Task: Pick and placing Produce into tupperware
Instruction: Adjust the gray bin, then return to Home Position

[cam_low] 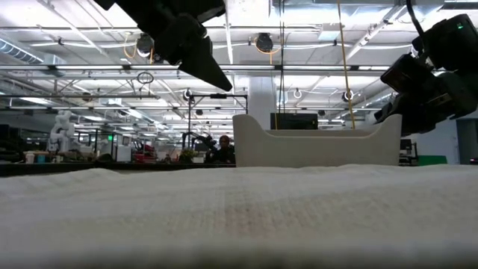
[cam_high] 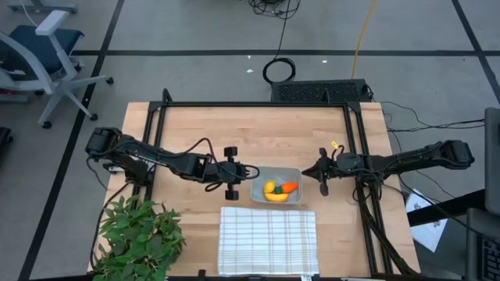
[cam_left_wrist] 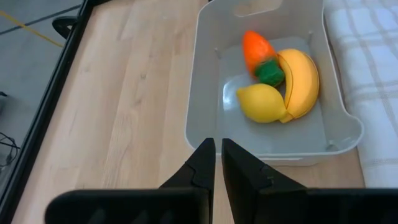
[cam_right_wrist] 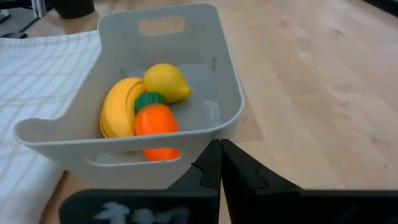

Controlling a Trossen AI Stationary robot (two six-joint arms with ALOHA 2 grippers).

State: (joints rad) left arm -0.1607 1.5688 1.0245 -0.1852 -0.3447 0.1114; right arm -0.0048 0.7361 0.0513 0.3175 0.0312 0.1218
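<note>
While both arms hover empty | left gripper [cam_left_wrist: 218, 163] — fingers nearly together, beside tupperware [cam_high: 275, 173] | right gripper [cam_right_wrist: 221, 163] pinched closed, opposite side | banana [cam_left_wrist: 300, 84], lemon [cam_left_wrist: 262, 102], carrot [cam_left_wrist: 257, 50] — inside it, touching | checked cloth [cam_high: 268, 241] adjacent

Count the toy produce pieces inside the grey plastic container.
3, all inside the translucent grey plastic container: curved yellow banana, round yellow lemon beside it, orange carrot with green top touching both. Nothing looks hidden.

Left end effector [cam_high: 248, 173] closed and empty, right end effector [cam_high: 311, 172] closed, facing each other
</note>
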